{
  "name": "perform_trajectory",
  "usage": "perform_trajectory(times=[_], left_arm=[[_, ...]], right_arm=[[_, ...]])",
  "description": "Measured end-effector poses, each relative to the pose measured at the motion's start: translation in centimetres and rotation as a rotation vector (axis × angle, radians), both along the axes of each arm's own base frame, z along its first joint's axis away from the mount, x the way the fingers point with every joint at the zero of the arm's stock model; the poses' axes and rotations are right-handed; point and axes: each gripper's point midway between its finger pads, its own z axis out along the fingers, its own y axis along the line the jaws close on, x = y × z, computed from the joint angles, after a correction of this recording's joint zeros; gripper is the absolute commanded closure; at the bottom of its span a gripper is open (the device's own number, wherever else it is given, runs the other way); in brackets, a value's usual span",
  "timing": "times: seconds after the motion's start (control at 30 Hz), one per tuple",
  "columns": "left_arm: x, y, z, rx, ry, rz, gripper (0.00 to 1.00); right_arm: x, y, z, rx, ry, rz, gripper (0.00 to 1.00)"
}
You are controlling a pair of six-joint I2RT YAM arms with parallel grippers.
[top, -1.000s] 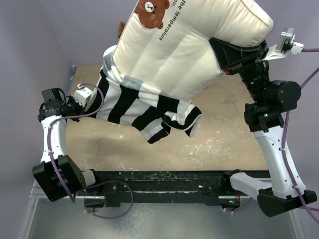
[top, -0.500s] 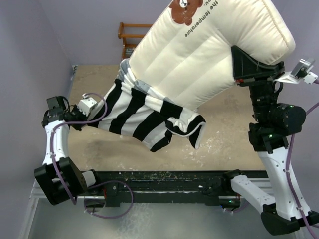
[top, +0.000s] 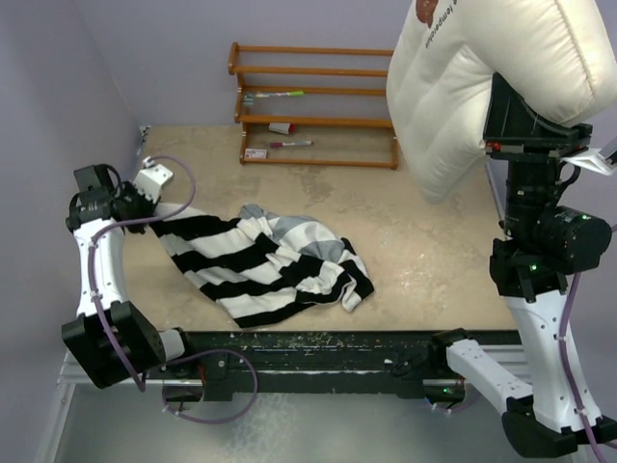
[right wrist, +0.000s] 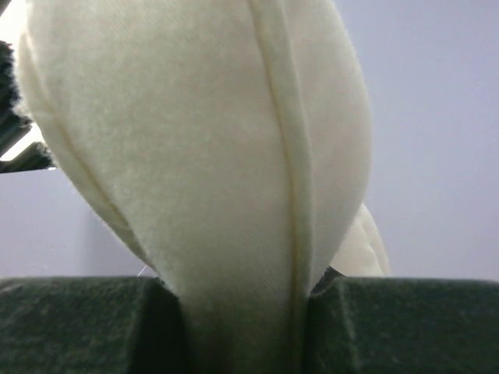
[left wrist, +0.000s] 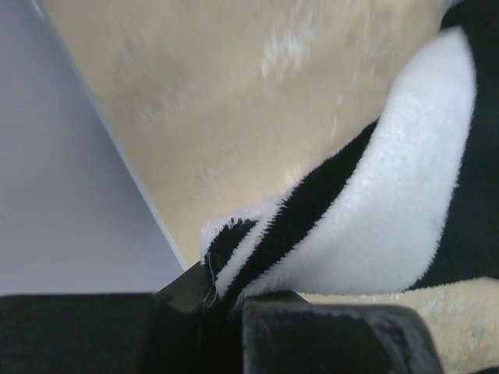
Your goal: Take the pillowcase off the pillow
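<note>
Pillowcase [top: 265, 270] lies crumpled on the table [top: 434, 260], fully off the pillow [top: 482, 87], which hangs high at the right, well apart from it. Left tool [top: 152, 201] is clenched on 1 striped corner at the cloth's left end. Right tool [top: 501, 111] is clamped on a pinch of the pillow's edge. Both things look soft and light. The plush cover will sag from any hold, so a hem suits; the plump pillow may slip unless pinched at a seam.
</note>
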Motion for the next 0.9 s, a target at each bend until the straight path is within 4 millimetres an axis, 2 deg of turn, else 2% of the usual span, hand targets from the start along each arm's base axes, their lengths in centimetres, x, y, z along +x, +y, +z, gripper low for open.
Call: perform_trajectory(times=[0.07,0.2,0.27,0.43,0.53,0.57,0.67,0.7,0.9], left_arm=[[1.5,-1.5,2.8,-0.01,-0.056,-0.027,1.0],[4.5,-8.1,8.1,-0.085,-0.173,-0.15,1.0],[5.9,-10.2,10.2,-0.119,-0.215,-0.169,1.0],[11.5,-10.9,15.1,-0.139,-0.325,-0.118,1.0],[14.2,-12.5,16.9,-0.155,-0.362,-0.126,0.98],[14.6,-13.3,17.2,-0.161,-0.365,-0.138,0.82],[14.6,-15.0,16.7,-0.166,-0.349,-0.168,0.13],[14.5,-15.2,16.6,-0.159,-0.351,-0.176,0.02],[12.8,-13.5,14.2,-0.127,-0.307,-0.133,0.0]], right_arm=[[0.5,-0.1,-0.3,0.012,0.02,0.0,1.0],[2.0,0.7,-2.2,0.051,0.081,0.073,1.0],[3.0,1.4,-3.7,0.066,0.13,0.119,1.0],[5.7,3.0,-8.1,0.116,0.286,0.218,1.0],[6.9,3.5,-10.6,0.152,0.363,0.251,1.0],[7.3,3.6,-11.5,0.167,0.387,0.259,1.0],[8.5,3.9,-14.3,0.203,0.454,0.278,1.0],[8.9,4.1,-15.3,0.212,0.478,0.284,1.0],[10.9,5.8,-18.5,0.238,0.583,0.322,1.0]])
